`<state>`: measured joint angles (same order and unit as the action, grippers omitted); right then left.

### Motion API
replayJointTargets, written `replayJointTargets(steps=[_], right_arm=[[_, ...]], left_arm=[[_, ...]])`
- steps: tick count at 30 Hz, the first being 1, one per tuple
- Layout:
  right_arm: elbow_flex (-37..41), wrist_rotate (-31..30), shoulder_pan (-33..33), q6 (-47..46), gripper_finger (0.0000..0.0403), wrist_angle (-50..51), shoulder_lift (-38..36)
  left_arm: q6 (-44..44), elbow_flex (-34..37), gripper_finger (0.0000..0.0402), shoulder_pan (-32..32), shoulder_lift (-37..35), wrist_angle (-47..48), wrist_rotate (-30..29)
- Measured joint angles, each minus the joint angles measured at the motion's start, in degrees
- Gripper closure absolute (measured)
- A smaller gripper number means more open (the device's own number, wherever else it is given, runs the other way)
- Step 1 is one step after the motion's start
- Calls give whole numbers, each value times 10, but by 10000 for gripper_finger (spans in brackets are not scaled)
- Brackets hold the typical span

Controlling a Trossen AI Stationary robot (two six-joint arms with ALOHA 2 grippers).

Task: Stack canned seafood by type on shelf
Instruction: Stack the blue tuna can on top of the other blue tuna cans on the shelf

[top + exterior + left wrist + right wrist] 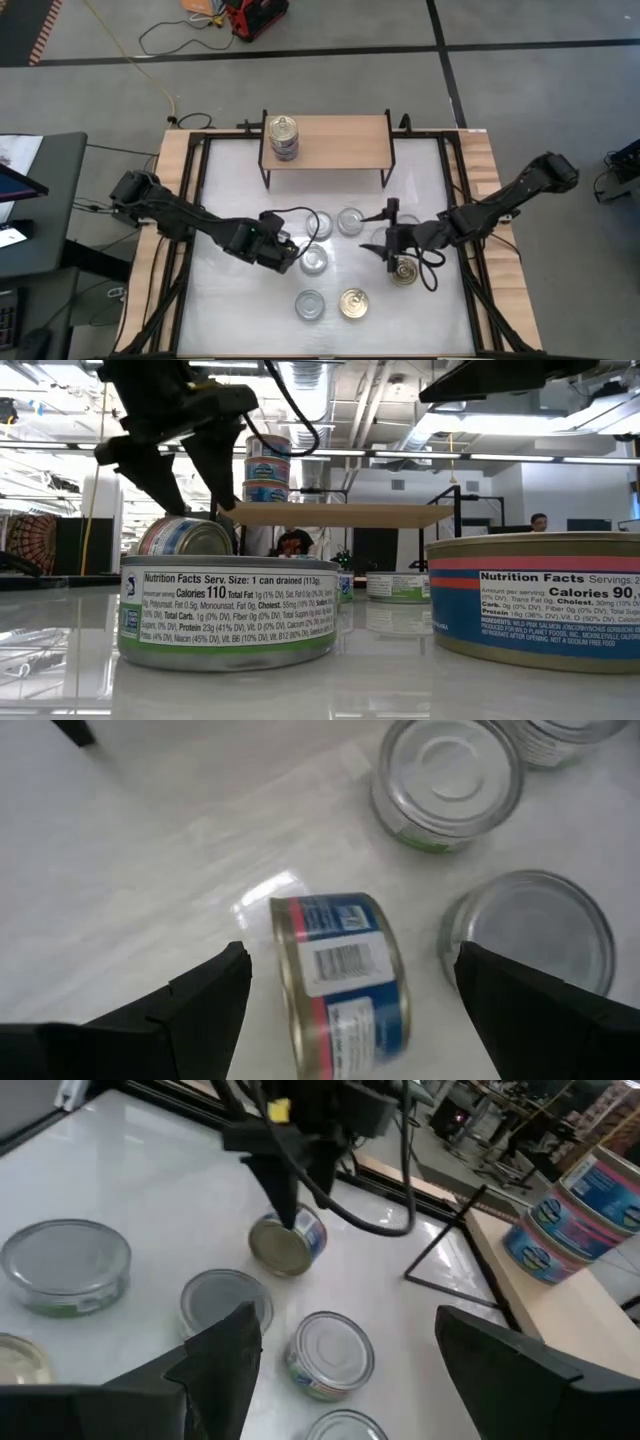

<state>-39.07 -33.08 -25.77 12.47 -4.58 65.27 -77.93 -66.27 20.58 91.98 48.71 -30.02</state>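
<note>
The shelf stands at the table's far edge, with a stack of tins on its left end. A blue-and-red-labelled tin lies on its side on the white table, its gold end showing in the right wrist view. My left gripper hangs open over it, slanting down, one finger on each side with a gap to the tin. My right gripper is open right of centre, above upright tins, holding nothing. Several more tins, silver-topped and gold-topped, stand upright on the table.
A silver-topped tin stands close beside the lying tin, another a little farther off. A gold-topped tin stands just nearer than my right gripper. The shelf's middle and right part are bare wood.
</note>
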Motion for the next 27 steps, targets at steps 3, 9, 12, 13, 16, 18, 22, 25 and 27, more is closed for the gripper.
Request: replayJointTargets(steps=[3,9,12,13,16,18,22,25,27], right_arm=[[0,2,-12,0,72,4,5],[0,2,-19,0,72,3,5],[0,2,-18,1,72,-3,5],[0,2,-18,2,72,-5,5],[0,3,-19,11,72,-16,5],[0,3,-20,14,72,-21,5],[0,3,-20,20,72,-31,5],[0,3,-20,28,72,-42,5],[0,3,-20,31,72,-48,5]], left_arm=[[-11,11,65,-1,0,-1,13],[-24,29,65,-1,0,-14,33],[-13,29,65,-1,0,-14,33],[-7,29,65,-1,0,-11,35],[8,29,67,-1,0,-4,44],[18,29,75,-1,0,0,48],[49,28,109,-1,2,0,74],[80,28,145,-4,13,-3,103],[100,27,172,-9,27,-12,125]])
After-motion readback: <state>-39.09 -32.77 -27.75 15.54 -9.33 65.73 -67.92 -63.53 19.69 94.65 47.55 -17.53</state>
